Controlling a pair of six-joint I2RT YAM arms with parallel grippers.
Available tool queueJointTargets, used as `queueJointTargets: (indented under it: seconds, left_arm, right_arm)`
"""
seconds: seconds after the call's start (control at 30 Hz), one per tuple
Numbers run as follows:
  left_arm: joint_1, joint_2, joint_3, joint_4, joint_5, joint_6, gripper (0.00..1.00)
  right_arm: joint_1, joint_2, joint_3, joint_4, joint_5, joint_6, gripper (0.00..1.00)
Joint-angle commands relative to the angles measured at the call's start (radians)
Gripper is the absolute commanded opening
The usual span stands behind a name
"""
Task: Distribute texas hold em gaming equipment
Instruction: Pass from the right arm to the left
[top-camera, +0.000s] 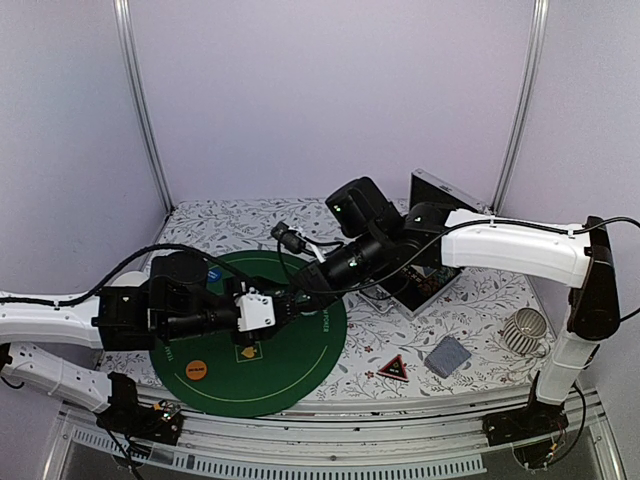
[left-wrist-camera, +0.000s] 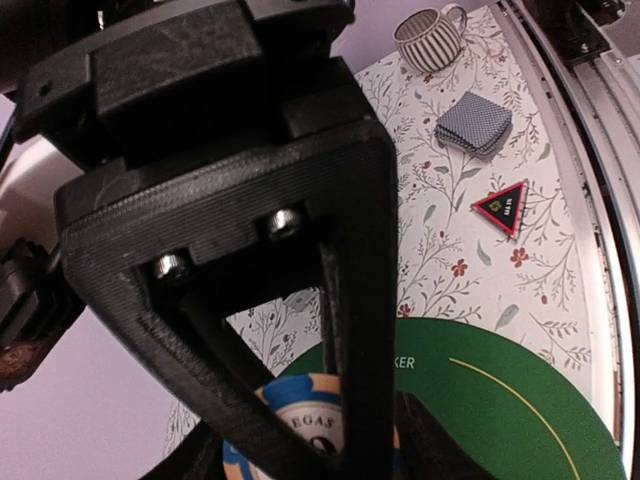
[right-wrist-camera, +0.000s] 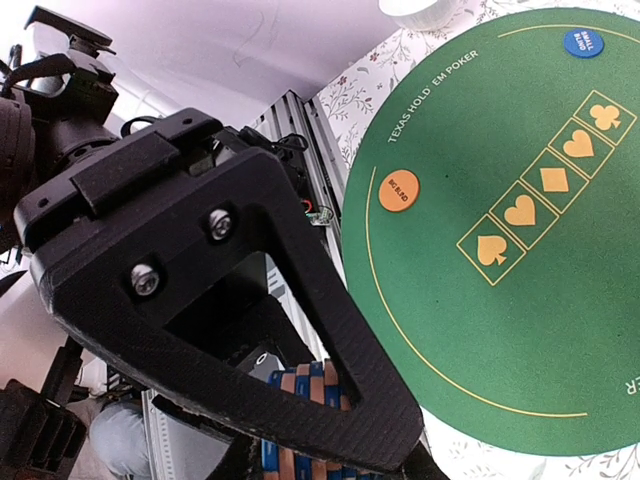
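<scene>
My right gripper (top-camera: 312, 284) is shut on a stack of blue-and-orange striped poker chips (right-wrist-camera: 325, 385), held above the green round mat (top-camera: 290, 370). My left gripper (top-camera: 292, 304) meets it there. The face of a chip (left-wrist-camera: 310, 425) shows between the left fingers, but the grip is hidden. An orange disc (top-camera: 197, 369) and a blue disc (right-wrist-camera: 583, 42) lie on the mat. A red-black triangle token (top-camera: 392, 368) and a pile of grey-blue-backed cards (top-camera: 448, 355) lie on the flowered cloth to the right.
A white ribbed cup (top-camera: 525, 330) stands at the right, near the right arm's base. An open black case (top-camera: 430, 275) sits to the right of the mat, under the right arm. Metal rails run along the near table edge (top-camera: 330, 440).
</scene>
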Motion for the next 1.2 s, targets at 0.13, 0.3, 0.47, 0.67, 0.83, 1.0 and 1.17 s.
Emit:
queueJointTargets:
  seconds: [0.13, 0.3, 0.47, 0.67, 0.83, 1.0, 1.17]
  left_arm:
    - [0.041, -0.003, 0.038, -0.023, -0.009, 0.024, 0.52]
    - [0.043, 0.003, 0.050, -0.046, 0.004, 0.027, 0.47]
    - [0.045, 0.011, 0.058, -0.078, 0.012, 0.030, 0.53]
    - [0.046, 0.017, 0.062, -0.072, 0.013, 0.038, 0.48]
    - [0.045, 0.024, 0.065, -0.077, 0.017, 0.043, 0.49]
    - [0.046, 0.017, 0.067, -0.061, 0.028, 0.040, 0.19]
    - [0.050, 0.002, 0.066, -0.055, 0.051, 0.029, 0.00]
  right_arm:
    - [0.004, -0.025, 0.033, 0.021, 0.019, 0.007, 0.02]
    - [0.004, -0.025, 0.035, 0.021, 0.008, 0.007, 0.02]
    - [0.004, -0.029, 0.040, 0.025, 0.006, 0.007, 0.02]
    - [0.003, -0.023, 0.043, 0.028, 0.004, 0.008, 0.02]
    - [0.004, -0.026, 0.044, 0.033, 0.007, 0.010, 0.02]
    - [0.003, -0.018, 0.046, 0.034, 0.004, 0.011, 0.02]
    - [0.004, -0.018, 0.047, 0.035, 0.018, 0.008, 0.02]
